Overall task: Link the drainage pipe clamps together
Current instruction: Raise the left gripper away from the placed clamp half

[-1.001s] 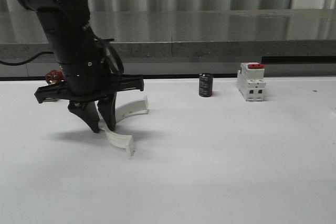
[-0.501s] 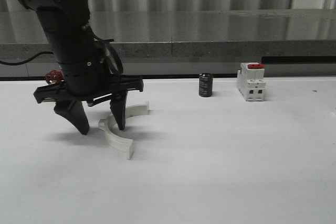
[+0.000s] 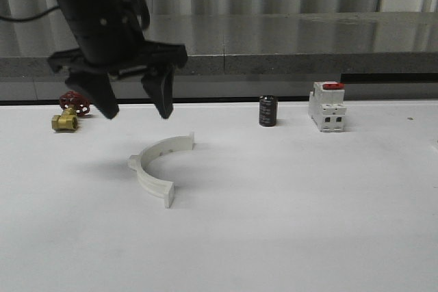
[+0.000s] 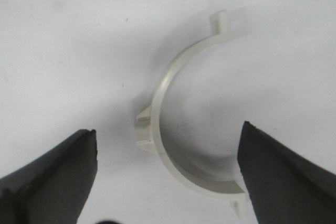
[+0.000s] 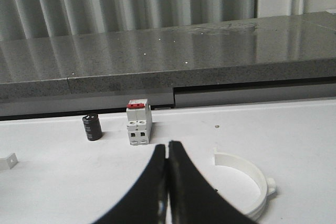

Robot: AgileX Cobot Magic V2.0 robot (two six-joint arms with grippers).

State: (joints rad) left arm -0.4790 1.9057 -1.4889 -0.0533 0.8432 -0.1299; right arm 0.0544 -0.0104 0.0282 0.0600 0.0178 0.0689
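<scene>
White tabletop (image 3: 287,223) runs across the lower frame of the front view, with a grey stone ledge and corrugated metal wall behind it. Our left gripper (image 3: 133,104) hangs at upper left, its black fingers spread wide and holding nothing. Directly below it, left of centre, one white plastic semicircular half-ring clamp (image 3: 156,167) lies flat on the table, well apart from the fingers; the left wrist view shows it between the parted fingers, curved with flange tabs at its ends (image 4: 173,124). The second white plastic half-ring clamp (image 5: 247,182) appears in the right wrist view, lower right of that frame, flat on the table. Our right gripper (image 5: 168,182) has its fingertips pressed together on nothing.

Along the back edge sit a small brass valve with a red handle (image 3: 68,113), a black cylindrical capacitor (image 3: 267,111) and a white boxy red-topped switch (image 3: 326,106).

We judge the task barely begun: both halves lie separate. Left to do: grasp each, bring the tabs together and join them into a ring.
</scene>
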